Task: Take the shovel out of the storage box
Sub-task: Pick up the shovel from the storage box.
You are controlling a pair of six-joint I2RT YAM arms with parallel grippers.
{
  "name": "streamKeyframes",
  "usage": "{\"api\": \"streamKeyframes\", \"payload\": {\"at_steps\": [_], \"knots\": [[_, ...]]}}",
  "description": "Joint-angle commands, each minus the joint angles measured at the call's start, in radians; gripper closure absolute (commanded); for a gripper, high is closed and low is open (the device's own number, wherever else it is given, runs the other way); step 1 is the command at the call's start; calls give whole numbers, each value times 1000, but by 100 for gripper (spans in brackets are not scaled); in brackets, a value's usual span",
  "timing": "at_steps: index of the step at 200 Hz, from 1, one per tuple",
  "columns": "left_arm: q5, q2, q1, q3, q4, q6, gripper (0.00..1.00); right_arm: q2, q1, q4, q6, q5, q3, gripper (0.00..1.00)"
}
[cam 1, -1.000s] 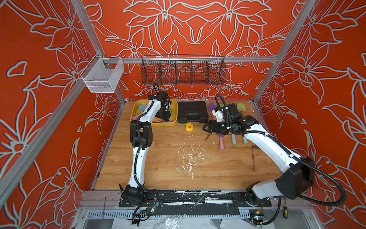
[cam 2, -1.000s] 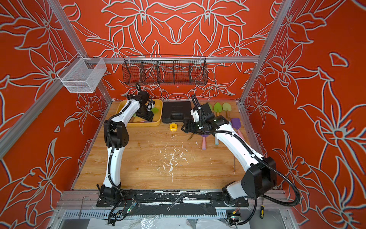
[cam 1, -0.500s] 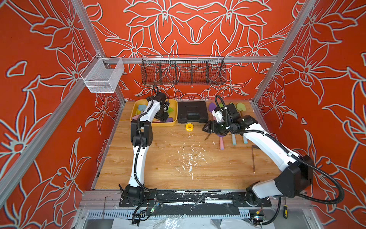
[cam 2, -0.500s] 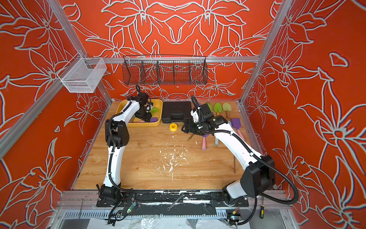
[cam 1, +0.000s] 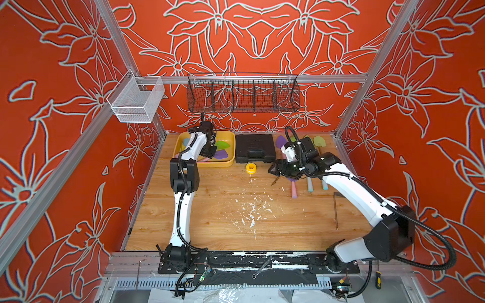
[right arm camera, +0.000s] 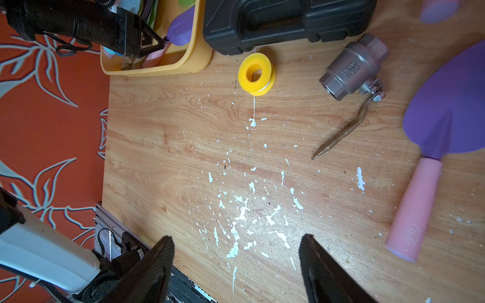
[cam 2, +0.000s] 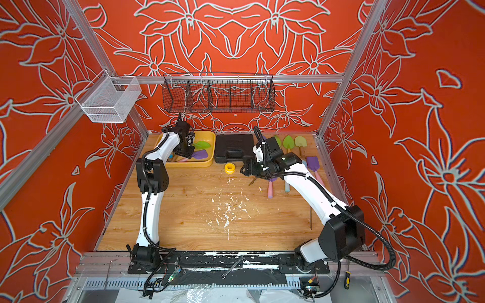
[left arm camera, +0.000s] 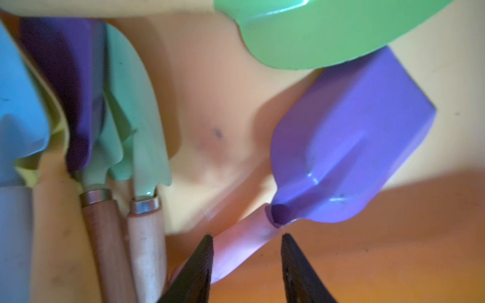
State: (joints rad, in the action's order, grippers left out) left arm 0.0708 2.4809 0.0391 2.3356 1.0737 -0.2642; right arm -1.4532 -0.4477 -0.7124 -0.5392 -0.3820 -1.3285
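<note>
Shovel [left arm camera: 351, 136] in storage box [cam 1: 220, 164], far left | left gripper [left arm camera: 245, 234] narrower than before, straddling pink handle [left arm camera: 236, 249], unclamped | right gripper [right arm camera: 236, 237] wide, empty

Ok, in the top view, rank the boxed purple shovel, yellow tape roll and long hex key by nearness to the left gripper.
1. Purple shovel, in the storage box, at the left gripper.
2. Yellow tape roll, mid-table.
3. Long hex key, right side.

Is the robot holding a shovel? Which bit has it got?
The left gripper straddles the purple shovel at its pink handle, just behind the blade; whether it grips yet cannot be told. The right gripper is open, holding nothing.
</note>
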Motion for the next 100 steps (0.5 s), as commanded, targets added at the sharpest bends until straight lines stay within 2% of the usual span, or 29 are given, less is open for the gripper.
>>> {"api": "streamKeyframes", "payload": {"at_steps": [1, 35, 54, 74, 100], "knots": [[-116, -26, -3, -26, -51, -26, 54, 12, -6, 5, -27, 12, 5, 23], [-113, 3, -3, 8, -1, -29, 51, 17, -5, 5, -34, 14, 8, 23], [-121, -11, -1, -25, 2, -49, 46, 23, -6, 12, -42, 15, 14, 23], [-31, 0, 7, -39, 8, -72, 45, 29, -7, 19, -50, 15, 21, 23], [20, 0, 10, -76, 0, -79, 47, 33, -9, 24, -58, 14, 28, 23]]}}
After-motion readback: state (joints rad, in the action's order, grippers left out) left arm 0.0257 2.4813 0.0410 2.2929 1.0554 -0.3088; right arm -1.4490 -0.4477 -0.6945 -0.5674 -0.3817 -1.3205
